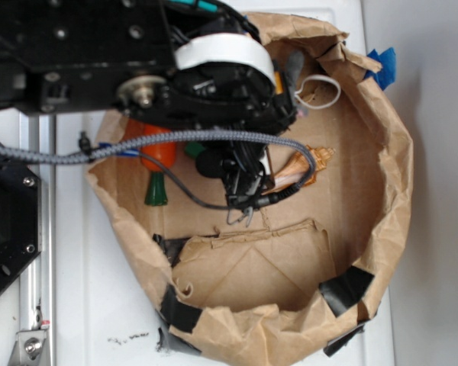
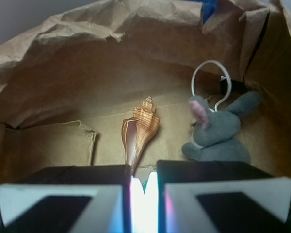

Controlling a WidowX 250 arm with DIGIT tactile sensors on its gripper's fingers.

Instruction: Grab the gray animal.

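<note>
Paper bag (image 1: 393, 164) lies open on white table (image 1: 84, 305), walls crumpled, black tape at rim. Gripper (image 1: 244, 206) hangs inside bag, above floor near middle; jaws nearly closed, thin bright slit between them in wrist view, holding nothing. Shell (image 2: 138, 131) just beyond jaws, tip toward them. Gray animal (image 2: 216, 133) right of shell, apart from it, near bag wall, pink ear up, white cord loop (image 2: 211, 80) above it. Carrot (image 1: 156, 156) by opposite bag wall, partly hidden under arm.
</note>
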